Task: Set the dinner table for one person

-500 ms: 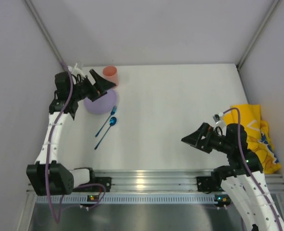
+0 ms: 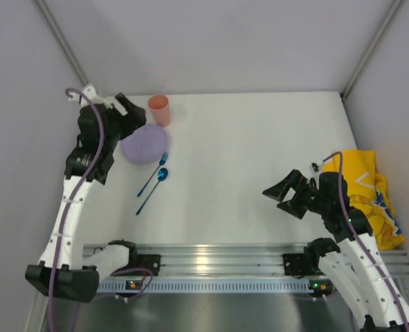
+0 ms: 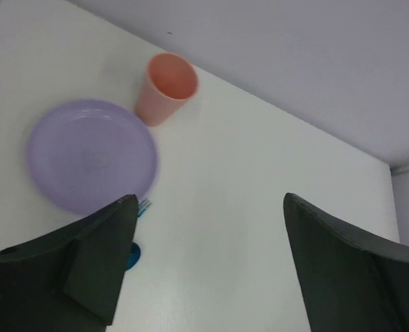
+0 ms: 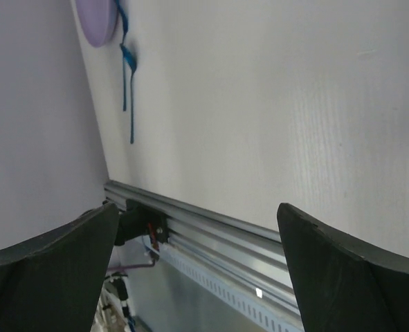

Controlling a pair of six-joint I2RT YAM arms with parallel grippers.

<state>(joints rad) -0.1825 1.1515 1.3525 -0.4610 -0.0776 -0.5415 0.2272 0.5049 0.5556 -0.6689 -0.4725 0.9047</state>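
Plate (image 2: 143,144), cup (image 2: 158,109), cutlery (image 2: 162,174) in dinner table (image 2: 259,138) far-left corner, cloth (image 2: 367,181) at right edge, left jaws spread, right jaws spread.

No text, label, brand, number or sign could be read in any view; a blue and white print was seen on the yellow cloth (image 2: 365,167); no letters could be made out in it.

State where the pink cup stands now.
In the top view the pink cup stands upright at the far left of the table, just beyond the purple plate.
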